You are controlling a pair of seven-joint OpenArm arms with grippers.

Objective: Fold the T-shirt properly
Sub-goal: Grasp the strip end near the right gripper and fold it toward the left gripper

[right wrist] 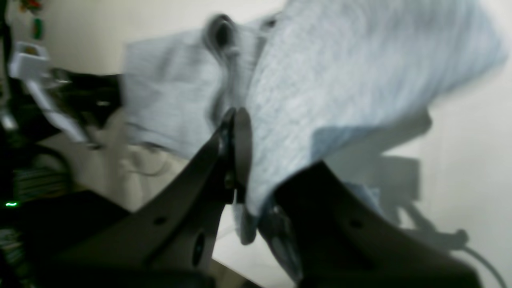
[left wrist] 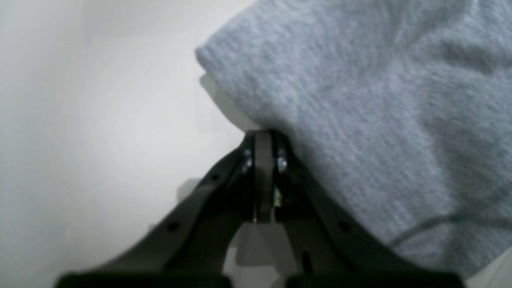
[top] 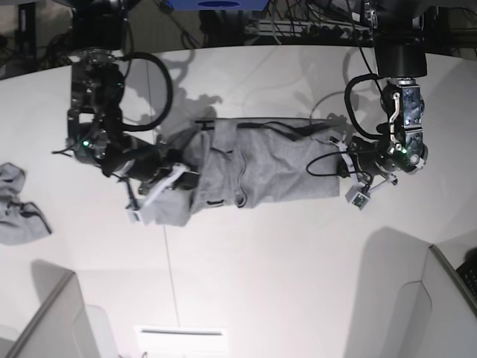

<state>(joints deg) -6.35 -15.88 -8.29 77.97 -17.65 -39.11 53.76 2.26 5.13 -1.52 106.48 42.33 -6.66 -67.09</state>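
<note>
The T-shirt (top: 250, 165) lies stretched across the middle of the white table (top: 246, 283), a long grey band running between the two arms. The right gripper (top: 170, 181), on the base view's left, is clamped on that end of the shirt; in its wrist view the grey cloth (right wrist: 340, 76) passes between the nearly closed jaws and lifts up and away from them, with a bunched fold near the top. The left gripper (top: 341, 158), on the base view's right, meets the opposite end; in its wrist view the jaws stand fully closed with the fingertips (left wrist: 264, 138) at the lower edge of the cloth (left wrist: 360, 100), which spreads above and to their right. A smaller grey cloth (top: 16, 205) lies well apart at the table's left edge
</note>
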